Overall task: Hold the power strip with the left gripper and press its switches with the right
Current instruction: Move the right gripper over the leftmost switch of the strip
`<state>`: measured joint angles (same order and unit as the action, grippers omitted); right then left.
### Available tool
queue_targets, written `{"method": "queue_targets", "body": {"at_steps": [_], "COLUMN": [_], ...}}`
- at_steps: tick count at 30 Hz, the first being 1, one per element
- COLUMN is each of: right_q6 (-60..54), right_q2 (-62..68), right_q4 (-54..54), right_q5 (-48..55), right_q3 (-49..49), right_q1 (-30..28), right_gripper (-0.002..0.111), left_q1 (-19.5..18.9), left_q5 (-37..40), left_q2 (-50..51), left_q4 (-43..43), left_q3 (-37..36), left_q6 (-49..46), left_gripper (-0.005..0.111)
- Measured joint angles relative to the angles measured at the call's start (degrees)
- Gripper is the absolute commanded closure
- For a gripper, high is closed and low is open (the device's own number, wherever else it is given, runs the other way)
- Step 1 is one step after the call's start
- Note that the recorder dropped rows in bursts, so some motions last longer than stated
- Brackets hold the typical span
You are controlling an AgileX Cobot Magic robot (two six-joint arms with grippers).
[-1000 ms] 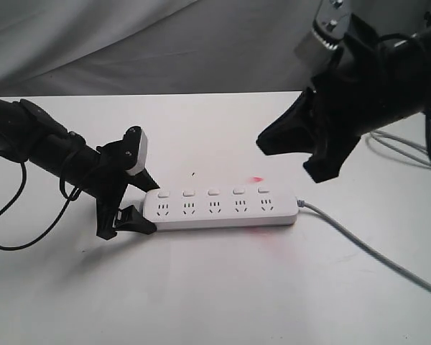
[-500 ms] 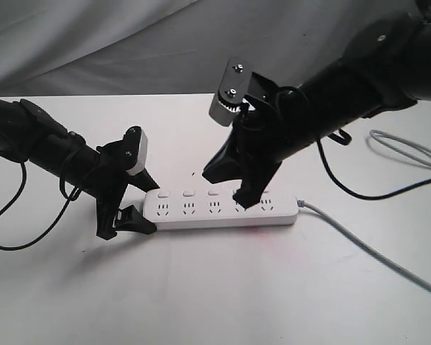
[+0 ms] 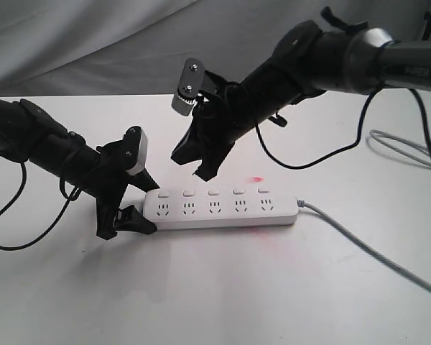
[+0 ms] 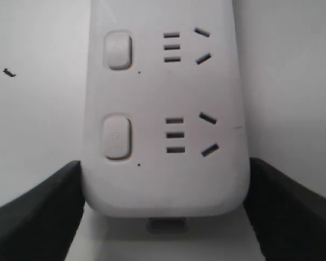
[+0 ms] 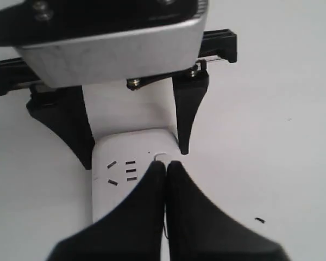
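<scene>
A robotics lab bench is indicated. A plain white desk (image 3: 223, 287) is spread beneath the left gripper (image 3: 148, 205) and the right gripper (image 3: 190, 165). A creased grey cloth (image 3: 93, 43) is hung as a backdrop beyond them. Each gripper is carried on a black arm with exposed wiring, and grey cable (image 3: 409, 147) is looped on the desk far out behind the right gripper.
</scene>
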<state>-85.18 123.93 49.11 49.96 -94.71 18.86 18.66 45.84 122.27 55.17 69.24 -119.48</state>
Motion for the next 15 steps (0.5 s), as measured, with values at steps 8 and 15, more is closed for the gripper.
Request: {"method": "queue_targets", "body": {"at_steps": [8, 15], "right_q6": [-0.24, -0.24], "right_q2": [4.45, 5.71], "right_q4": [-0.09, 0.15], "right_q5": [-4.64, -8.84], "right_q3": [-0.98, -0.98], "right_q1": [2.20, 3.49], "right_gripper": [0.108, 0.099], "left_q1": [0.00, 0.00], "left_q5": [0.00, 0.00], "left_q2": [0.00, 0.00], "left_q4": [0.00, 0.00], "left_q3": [0.00, 0.00], "left_q6": [0.00, 0.00], "left_gripper": [0.037, 0.037]}}
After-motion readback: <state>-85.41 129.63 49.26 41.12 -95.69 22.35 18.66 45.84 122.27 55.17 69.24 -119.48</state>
